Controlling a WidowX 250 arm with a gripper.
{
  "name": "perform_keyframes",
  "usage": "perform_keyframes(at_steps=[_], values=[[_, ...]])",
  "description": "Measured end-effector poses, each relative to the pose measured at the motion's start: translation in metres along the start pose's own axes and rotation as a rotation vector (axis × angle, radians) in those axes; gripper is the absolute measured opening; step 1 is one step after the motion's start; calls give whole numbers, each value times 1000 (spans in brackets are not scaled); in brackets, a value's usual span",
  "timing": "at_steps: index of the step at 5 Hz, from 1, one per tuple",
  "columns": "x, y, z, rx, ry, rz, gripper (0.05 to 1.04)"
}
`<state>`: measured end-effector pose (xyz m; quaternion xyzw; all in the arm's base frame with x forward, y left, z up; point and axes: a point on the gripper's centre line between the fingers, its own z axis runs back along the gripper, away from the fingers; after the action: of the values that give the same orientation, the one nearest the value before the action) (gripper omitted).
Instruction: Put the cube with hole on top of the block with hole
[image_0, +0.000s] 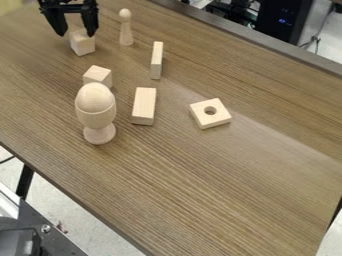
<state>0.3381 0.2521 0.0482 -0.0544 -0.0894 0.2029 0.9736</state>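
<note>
Black gripper (77, 35), fingers spread apart, we log at upper left by a wooden cube (83, 46); holed block (220, 117) lies flat, right of centre.

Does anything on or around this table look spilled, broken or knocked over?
Nothing on the table does: the wooden egg sits upright in its cup, and the block with a hole lies flat. The only oddity is some small reddish marks on the floor at lower left; I can't tell what they are.
</note>
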Motion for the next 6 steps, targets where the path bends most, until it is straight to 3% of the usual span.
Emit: perform_keyframes(at_steps=[2,5,6], values=[[-3,-3,3,8,-8,-7,997],[-24,-11,1,-62,144,-33,957],[-24,-9,0,-53,146,-24,718]])
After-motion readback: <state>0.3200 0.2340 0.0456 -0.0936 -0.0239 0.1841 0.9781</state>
